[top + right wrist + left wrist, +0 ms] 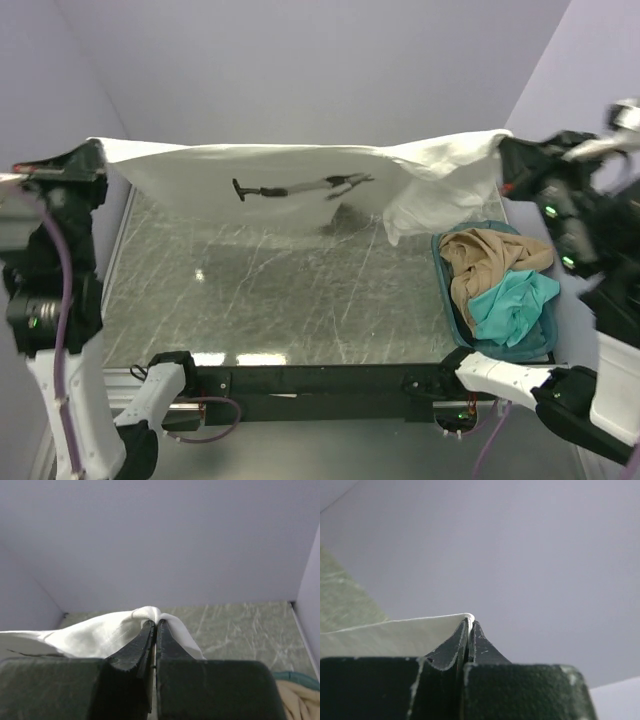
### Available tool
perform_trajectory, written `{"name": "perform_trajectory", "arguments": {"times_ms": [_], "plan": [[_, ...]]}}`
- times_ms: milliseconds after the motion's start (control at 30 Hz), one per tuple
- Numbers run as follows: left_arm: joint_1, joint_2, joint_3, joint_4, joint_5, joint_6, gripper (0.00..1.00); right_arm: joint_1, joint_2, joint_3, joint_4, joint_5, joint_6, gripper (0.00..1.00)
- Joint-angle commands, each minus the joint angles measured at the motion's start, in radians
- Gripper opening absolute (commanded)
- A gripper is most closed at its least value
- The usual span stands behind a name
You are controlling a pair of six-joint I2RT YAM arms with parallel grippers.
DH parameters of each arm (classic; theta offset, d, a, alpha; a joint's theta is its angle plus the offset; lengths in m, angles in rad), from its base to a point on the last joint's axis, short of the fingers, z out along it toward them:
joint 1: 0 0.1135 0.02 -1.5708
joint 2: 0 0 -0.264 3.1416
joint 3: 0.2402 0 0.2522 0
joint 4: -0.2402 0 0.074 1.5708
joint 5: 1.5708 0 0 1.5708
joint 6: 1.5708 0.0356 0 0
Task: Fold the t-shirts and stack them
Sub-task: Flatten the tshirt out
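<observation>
Left hand (92, 158) and right hand (505, 160) each clamp one end of the white shirt (200, 172), soft and light, sagging above the table (250, 300).

T-shirt (280, 175) above table (280, 300), basket (522, 352) right

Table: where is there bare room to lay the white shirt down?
The table is bare from under the hanging white t-shirt to the near rail, left edge to the basket. Crowded: the basket at right, holding the tan t-shirt and teal t-shirt.
</observation>
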Motion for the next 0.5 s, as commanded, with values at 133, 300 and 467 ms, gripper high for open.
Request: {"name": "perform_trajectory", "arguments": {"times_ms": [133,300,467], "plan": [[0.001,-0.122,0.182,0.041,0.009,0.089,0.01,-0.003,-0.097,0.166,-0.071,-0.23,-0.137,0.0],[0.001,-0.078,0.313,0.004,0.035,0.127,0.01,-0.003,-0.169,0.151,-0.036,-0.438,-0.145,0.0],[0.0,-0.019,0.295,-0.002,0.057,0.139,0.01,-0.003,-0.192,0.048,0.048,-0.364,-0.19,0.0]]}}
